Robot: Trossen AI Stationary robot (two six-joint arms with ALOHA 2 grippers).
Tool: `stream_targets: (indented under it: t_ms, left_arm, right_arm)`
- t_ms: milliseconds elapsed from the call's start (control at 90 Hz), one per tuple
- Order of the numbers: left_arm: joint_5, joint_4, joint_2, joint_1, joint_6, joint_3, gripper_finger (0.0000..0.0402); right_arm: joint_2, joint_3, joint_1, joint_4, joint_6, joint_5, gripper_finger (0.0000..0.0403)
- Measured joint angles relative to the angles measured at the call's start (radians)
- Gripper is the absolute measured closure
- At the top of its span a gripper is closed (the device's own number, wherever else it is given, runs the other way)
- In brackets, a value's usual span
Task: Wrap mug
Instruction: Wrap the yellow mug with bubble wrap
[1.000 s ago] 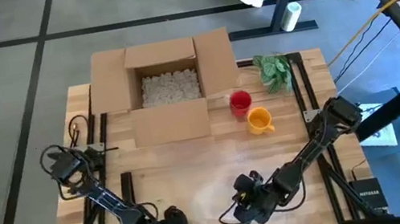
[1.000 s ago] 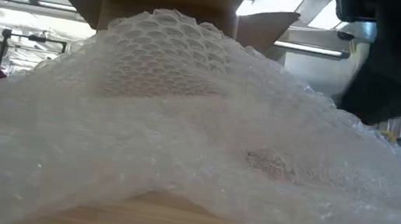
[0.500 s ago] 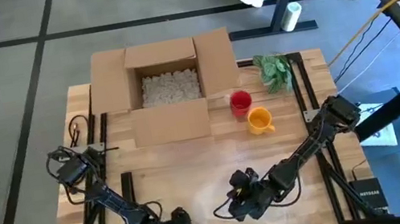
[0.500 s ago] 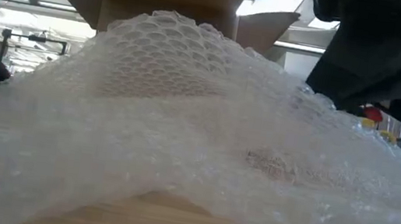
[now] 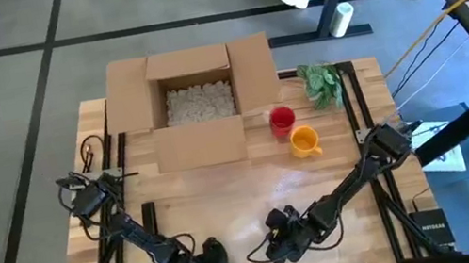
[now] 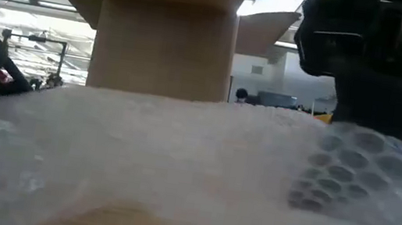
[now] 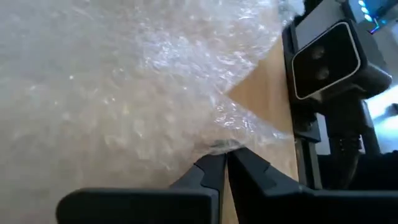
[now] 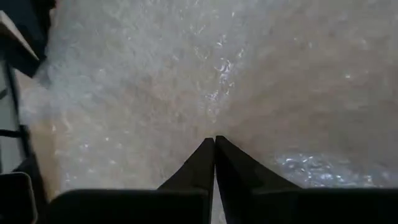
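Bubble wrap fills the low view, hiding both mugs — its near edge is pinched by left gripper and right gripper.

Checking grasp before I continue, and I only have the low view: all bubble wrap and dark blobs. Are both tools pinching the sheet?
Observer: Yes. The left tool has its fingers closed on the edge of the clear bubble wrap sheet.
Operator: And the right?
Observer: The right tool is closed on the sheet too, fingertips together.
Operator: Where are the mugs?
Observer: Not on the wrap. The red mug and the orange mug stand beside the open cardboard box.
Operator: Box contents?
Observer: White packing peanuts.
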Motion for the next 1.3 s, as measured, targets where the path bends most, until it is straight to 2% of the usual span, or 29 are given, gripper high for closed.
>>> stream_targets:
  t_ms: [167, 311, 411, 667, 733, 844, 989, 1044, 1122, 1211, 1300]
  left_arm:
    - [0.008, -0.153, -0.006, -0.015, -0.076, 0.002, 0.0401]
    - [0.006, -0.243, -0.012, -0.040, -0.126, 0.005, 0.0401]
    - [0.001, -0.285, -0.014, -0.053, -0.153, 0.006, 0.0401]
    - [0.000, -0.348, -0.032, -0.060, -0.243, 0.006, 0.0401]
    - [-0.007, -0.471, -0.064, -0.061, -0.275, 0.007, 0.0401]
    - [-0.059, -0.790, -0.119, -0.065, -0.332, 0.007, 0.0401]
    - [-0.044, -1.106, -0.172, -0.064, -0.460, -0.005, 0.0401]
    - [-0.031, -1.207, -0.185, -0.073, -0.537, -0.009, 0.0401]
    - [-0.016, -1.288, -0.204, -0.091, -0.626, -0.012, 0.0401]
    - [-0.025, -1.248, -0.226, -0.118, -0.640, -0.013, 0.0401]
    - [-0.035, -1.181, -0.244, -0.139, -0.620, -0.010, 0.0401]
  right_arm:
    - [-0.015, -0.002, 0.000, -0.014, -0.007, -0.029, 0.0403]
    - [-0.023, -0.002, 0.000, -0.022, -0.008, -0.114, 0.0403]
    - [-0.025, -0.001, 0.007, -0.034, 0.010, -0.163, 0.0403]
    - [-0.064, -0.003, 0.073, -0.123, 0.052, -0.189, 0.0403]
    - [-0.085, -0.004, 0.091, -0.171, 0.078, -0.191, 0.0403]
    - [-0.120, 0.017, 0.116, -0.304, 0.124, -0.189, 0.0403]
    - [-0.137, 0.084, 0.129, -0.501, 0.153, -0.200, 0.0403]
    - [-0.137, 0.118, 0.129, -0.548, 0.153, -0.189, 0.0403]
    - [-0.138, 0.167, 0.132, -0.569, 0.129, -0.121, 0.0403]
    - [-0.139, 0.214, 0.132, -0.515, 0.054, -0.017, 0.0403]
    - [-0.140, 0.245, 0.114, -0.492, -0.006, 0.016, 0.0403]
